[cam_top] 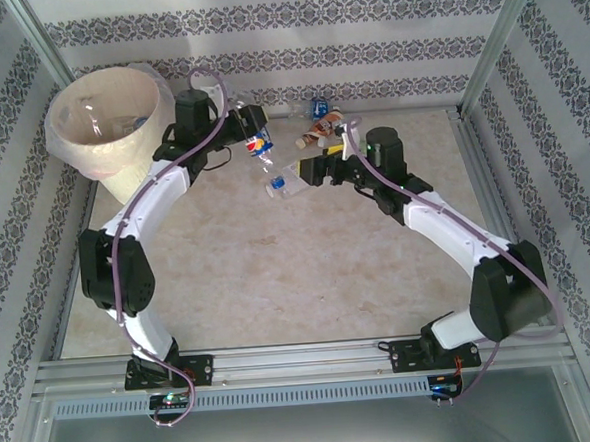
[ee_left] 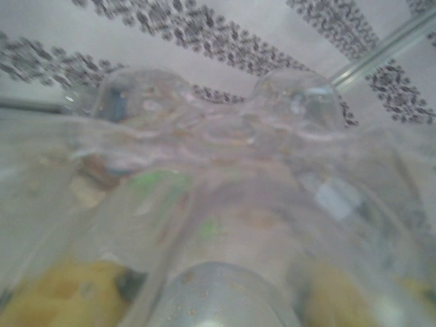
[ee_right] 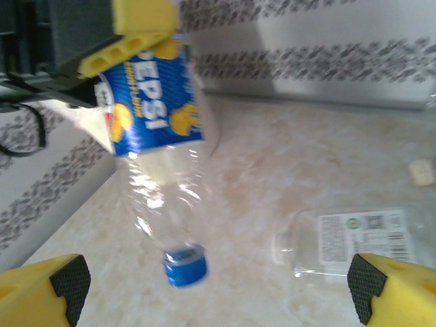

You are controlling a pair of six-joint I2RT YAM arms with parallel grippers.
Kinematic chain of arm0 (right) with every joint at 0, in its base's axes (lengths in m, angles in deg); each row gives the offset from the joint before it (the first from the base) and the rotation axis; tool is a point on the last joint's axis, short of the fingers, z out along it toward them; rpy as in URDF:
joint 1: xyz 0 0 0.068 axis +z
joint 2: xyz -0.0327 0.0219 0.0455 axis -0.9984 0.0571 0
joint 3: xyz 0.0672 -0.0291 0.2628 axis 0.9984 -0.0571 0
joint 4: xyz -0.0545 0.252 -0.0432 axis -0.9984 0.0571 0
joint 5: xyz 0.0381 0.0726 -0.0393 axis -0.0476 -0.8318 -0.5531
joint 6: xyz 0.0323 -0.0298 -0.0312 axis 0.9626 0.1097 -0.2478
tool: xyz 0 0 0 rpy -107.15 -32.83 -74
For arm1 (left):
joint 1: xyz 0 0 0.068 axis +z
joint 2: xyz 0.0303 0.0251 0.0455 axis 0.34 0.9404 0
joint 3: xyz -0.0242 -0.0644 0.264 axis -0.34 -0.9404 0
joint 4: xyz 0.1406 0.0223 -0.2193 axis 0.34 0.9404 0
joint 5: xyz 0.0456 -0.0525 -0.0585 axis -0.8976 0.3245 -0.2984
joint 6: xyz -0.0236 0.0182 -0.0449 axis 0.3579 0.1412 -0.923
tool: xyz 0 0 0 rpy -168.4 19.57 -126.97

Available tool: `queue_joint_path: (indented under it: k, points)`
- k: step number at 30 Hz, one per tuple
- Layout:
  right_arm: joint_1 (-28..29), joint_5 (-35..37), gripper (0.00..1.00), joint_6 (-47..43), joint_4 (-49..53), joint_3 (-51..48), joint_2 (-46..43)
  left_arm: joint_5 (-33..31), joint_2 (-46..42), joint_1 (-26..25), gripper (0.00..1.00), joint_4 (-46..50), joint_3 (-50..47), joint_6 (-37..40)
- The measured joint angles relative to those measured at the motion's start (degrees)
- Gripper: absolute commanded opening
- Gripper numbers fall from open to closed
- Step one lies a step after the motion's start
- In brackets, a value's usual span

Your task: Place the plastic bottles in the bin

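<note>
- The left gripper (cam_top: 253,133) has its jaws clamped on a blue-labelled Pepsi bottle (ee_right: 153,102), which hangs cap-down above the surface (cam_top: 278,272), not yet over the bin (cam_top: 121,161).
- The right gripper (cam_top: 305,168) sits just beside it, jaws spread wide and holding nothing.
- A clear bottle (ee_right: 347,238) with a white label lies on the surface under the right gripper.
- Two more bottles (cam_top: 320,119) lie near the back wall.
- I can make out something inside the bin, too small to name.
- My guess is that most of the job is still to be done: one bottle in hand, about three left to collect.
</note>
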Motion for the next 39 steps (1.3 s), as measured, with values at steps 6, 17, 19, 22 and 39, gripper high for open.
queue_joint_path:
  k: [6,17,19,22,39]
  points:
    - [0.0,10.1,0.98,-0.3,-0.8,-3.3,-4.9,-11.1,-6.6,0.4,0.56,3.5,1.7,5.2]
    - [0.0,18.6,0.98,-0.6,-0.8,-4.5,-6.2,-32.4,-13.7,3.3,0.54,3.7,4.2,16.5]
    - [0.0,19.0,0.98,-0.5,-0.8,-4.5,-6.2,-34.9,-14.0,4.5,0.54,2.5,4.3,18.3]
    - [0.0,19.7,0.98,0.0,-0.8,-4.5,-6.2,-37.1,-13.8,7.2,0.54,1.5,5.2,20.0]
    - [0.0,19.9,0.98,2.2,-0.3,-4.4,-4.5,-42.4,-5.0,21.0,0.55,-0.9,17.8,26.5]
